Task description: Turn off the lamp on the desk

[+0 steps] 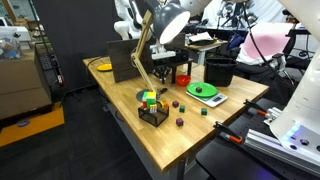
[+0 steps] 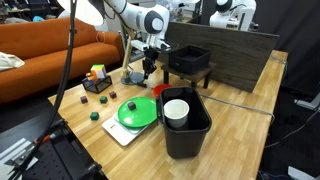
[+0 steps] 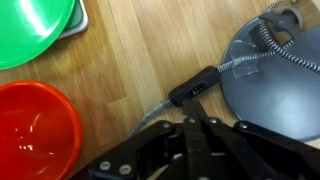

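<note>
Wrist view, looking straight down: my gripper (image 3: 195, 124) comes in from the bottom with its dark fingers pressed together, tips just short of the black switch (image 3: 195, 88) on the braided cord (image 3: 150, 112), which runs to the round grey base of the lamp (image 3: 272, 75). A red bowl (image 3: 35, 130) and a green plate (image 3: 35, 25) on a white scale lie on the wooden desk (image 3: 130, 55) beside the cord. In both exterior views the lamp stands near a side edge of the desk, and I see the gripper low over its base.
</note>
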Robot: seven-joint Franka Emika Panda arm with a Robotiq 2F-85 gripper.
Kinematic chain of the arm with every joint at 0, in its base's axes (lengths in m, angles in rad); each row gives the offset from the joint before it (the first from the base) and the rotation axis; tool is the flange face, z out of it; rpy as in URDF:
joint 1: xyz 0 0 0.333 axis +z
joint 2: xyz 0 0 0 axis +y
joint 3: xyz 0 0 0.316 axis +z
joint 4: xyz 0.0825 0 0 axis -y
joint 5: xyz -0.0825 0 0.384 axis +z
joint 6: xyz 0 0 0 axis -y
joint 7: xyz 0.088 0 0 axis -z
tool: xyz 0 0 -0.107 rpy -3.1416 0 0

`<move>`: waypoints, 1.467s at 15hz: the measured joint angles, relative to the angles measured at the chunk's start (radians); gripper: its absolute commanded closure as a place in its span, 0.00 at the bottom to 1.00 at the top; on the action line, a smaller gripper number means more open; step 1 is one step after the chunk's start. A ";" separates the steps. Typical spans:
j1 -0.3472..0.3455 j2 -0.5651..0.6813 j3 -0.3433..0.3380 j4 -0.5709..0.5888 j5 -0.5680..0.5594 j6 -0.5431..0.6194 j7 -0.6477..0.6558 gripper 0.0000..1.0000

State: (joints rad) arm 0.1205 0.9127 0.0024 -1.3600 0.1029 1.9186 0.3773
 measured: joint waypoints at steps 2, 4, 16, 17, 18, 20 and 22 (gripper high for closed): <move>0.002 0.039 0.000 0.047 0.000 -0.008 0.000 1.00; 0.005 0.068 0.000 0.091 0.000 -0.022 0.000 1.00; 0.010 0.085 0.031 0.123 0.005 -0.085 -0.001 1.00; 0.011 0.085 0.032 0.119 0.006 -0.086 -0.001 1.00; 0.011 0.085 0.032 0.115 0.006 -0.087 0.000 1.00; 0.010 0.085 0.030 0.105 0.006 -0.088 0.000 1.00; 0.008 0.085 0.027 0.093 0.006 -0.090 0.001 1.00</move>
State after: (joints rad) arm 0.1281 0.9977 0.0293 -1.2667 0.1087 1.8290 0.3778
